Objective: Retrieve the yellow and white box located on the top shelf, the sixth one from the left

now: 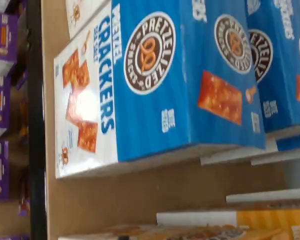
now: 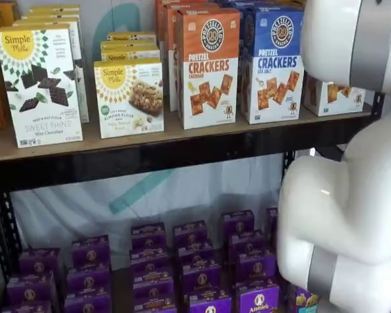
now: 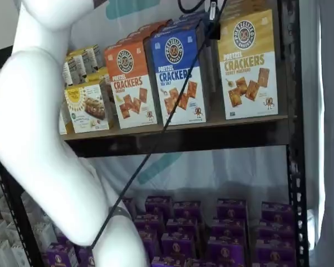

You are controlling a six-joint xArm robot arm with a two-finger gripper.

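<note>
Your yellow and white box (image 3: 248, 64) stood upright at the right end of the top shelf (image 3: 178, 136), beside the blue-topped carton (image 3: 178, 78), your gripper partly in sight, jaws wide apart, nothing visibly held.

Looks like a mock shop aisle set up in a lab: a brown wooden shelf board w/ thick black metal rail (image 2: 150, 160) carries boxed groceries facing front in rows, e.g. blue-topped Pretzel Crackers cartons (image 2: 272, 62), orange-topped Pretzel Crackers cartons (image 3: 129, 83) and white Simple Mills boxes w/ yellow sunburst (image 2: 39, 85). Level below holds rows of small purple boxes (image 2: 195, 267). A plain pale sheet w/ teal shapes (image 2: 182, 189) hangs behind, and a glossy white robot arm (image 3: 39, 139) stands in front, so not a real store.
</note>
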